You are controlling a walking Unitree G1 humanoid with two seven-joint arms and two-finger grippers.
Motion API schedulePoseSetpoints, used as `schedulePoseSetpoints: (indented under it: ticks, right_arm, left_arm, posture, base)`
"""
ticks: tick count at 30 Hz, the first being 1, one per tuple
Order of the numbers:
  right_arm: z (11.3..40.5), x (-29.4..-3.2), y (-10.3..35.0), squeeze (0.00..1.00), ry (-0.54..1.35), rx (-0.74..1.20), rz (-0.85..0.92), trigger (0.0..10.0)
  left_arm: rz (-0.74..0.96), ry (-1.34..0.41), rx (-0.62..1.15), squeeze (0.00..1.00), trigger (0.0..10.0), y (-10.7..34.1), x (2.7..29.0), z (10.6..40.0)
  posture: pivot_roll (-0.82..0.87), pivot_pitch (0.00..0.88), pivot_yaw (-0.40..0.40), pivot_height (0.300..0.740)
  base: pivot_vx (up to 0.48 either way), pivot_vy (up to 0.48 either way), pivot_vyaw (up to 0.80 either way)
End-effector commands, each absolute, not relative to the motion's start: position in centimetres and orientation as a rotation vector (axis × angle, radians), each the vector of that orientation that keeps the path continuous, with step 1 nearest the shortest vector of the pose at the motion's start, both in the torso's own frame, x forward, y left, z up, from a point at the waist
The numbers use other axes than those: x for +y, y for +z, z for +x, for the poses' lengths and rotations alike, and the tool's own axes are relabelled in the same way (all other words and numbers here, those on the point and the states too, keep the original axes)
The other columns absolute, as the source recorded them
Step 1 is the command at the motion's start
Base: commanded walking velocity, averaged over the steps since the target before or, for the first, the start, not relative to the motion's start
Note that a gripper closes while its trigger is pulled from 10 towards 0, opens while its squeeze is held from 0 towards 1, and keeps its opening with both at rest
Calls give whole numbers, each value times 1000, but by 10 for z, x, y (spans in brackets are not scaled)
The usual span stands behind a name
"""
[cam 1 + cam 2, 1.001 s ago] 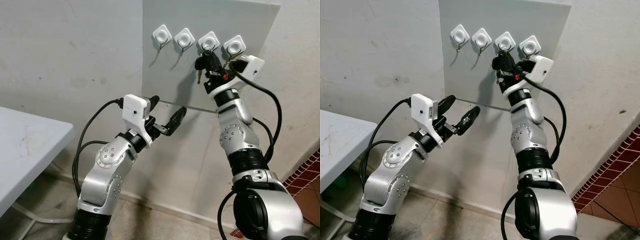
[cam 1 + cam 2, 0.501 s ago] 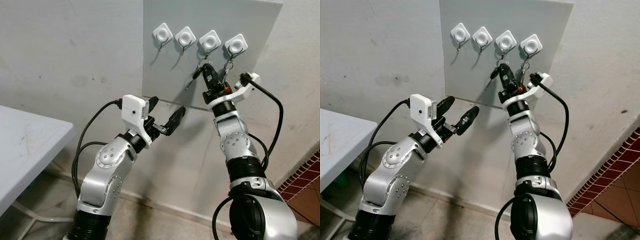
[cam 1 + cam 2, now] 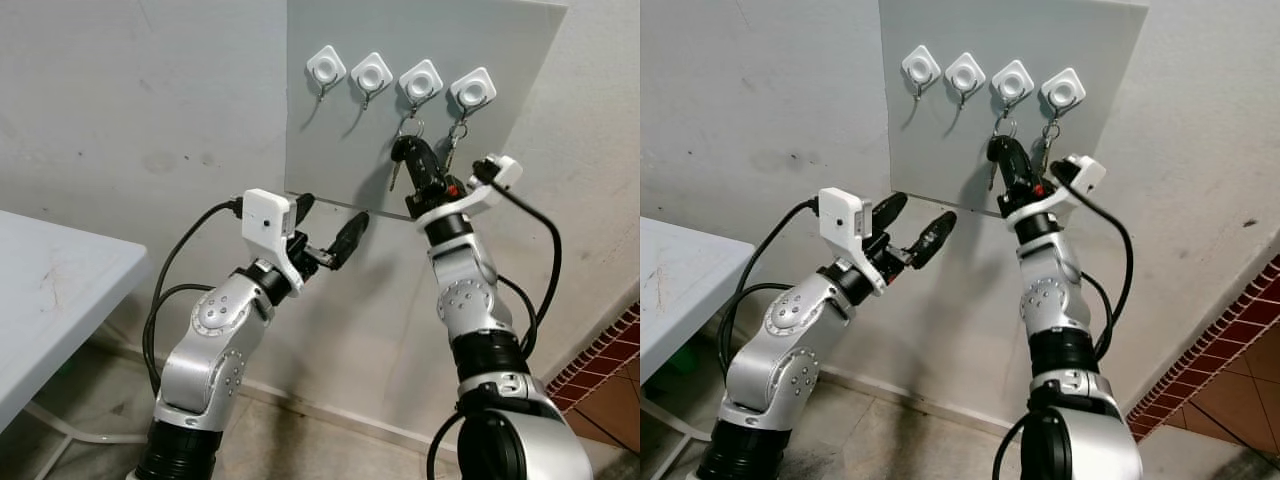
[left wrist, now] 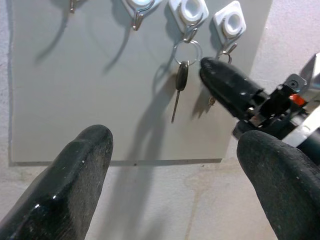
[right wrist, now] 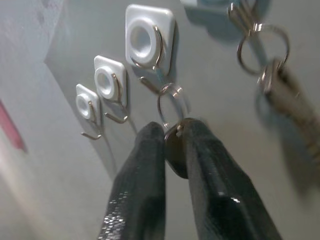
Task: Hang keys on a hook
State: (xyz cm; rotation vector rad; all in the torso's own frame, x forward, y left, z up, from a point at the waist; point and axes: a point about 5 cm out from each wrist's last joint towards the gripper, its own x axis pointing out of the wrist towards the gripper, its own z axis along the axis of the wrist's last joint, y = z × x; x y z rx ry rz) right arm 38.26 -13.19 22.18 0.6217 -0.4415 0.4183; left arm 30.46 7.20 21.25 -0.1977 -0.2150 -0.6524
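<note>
1. Nearest, my left gripper (image 3: pixel 330 228) hovers open in front of the wall, its rounded black fingers (image 4: pixel 75 175) spread wide and empty.
2. A pale table (image 3: pixel 40 300) with a scuffed top stands at my far left.
3. Farther on, my right gripper (image 5: pixel 172 137) is a little short of the dark-headed key (image 4: pixel 182 77), just below the hooks.
4. The key's thin metal ring (image 4: pixel 187 50) hangs on the third white square hook (image 3: pixel 420 82) of the smooth grey board (image 3: pixel 340 150).
5. Another key (image 3: pixel 450 152) dangles from the fourth hook (image 3: pixel 471 92).
</note>
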Motion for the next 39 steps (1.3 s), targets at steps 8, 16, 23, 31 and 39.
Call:
schedulePoseSetpoints:
  ticks: [8, 16, 23, 31, 39]
  right_arm:
    - [370, -133, 224, 1000, 393, -515, 400, 10000]
    - [356, -136, 208, 1000, 371, -501, 373, 10000]
    - [331, -148, 181, 0, 306, -463, 314, 10000]
    - [310, -165, 151, 0, 196, -386, 256, 10000]
    - [280, -187, 92, 0, -32, -152, 165, 10000]
  left_arm:
    - [-208, -606, -226, 0, 10000, 212, 75, 304]
    - [-230, -521, -200, 0, 10000, 203, 83, 309]
    - [-242, -424, -157, 0, 10000, 180, 95, 313]
    - [-255, -345, -102, 0, 10000, 152, 109, 312]
    - [-205, -280, 20, 0, 10000, 99, 127, 307]
  posture:
    - [6, 27, -39, 740]
    - [5, 16, -37, 740]
    - [3, 0, -34, 740]
    - [-11, 0, -26, 740]
    - [-17, 0, -20, 740]
  base:
    - [0, 0, 0]
    - [0, 0, 0]
    - [0, 0, 0]
    - [0, 0, 0]
    - [0, 0, 0]
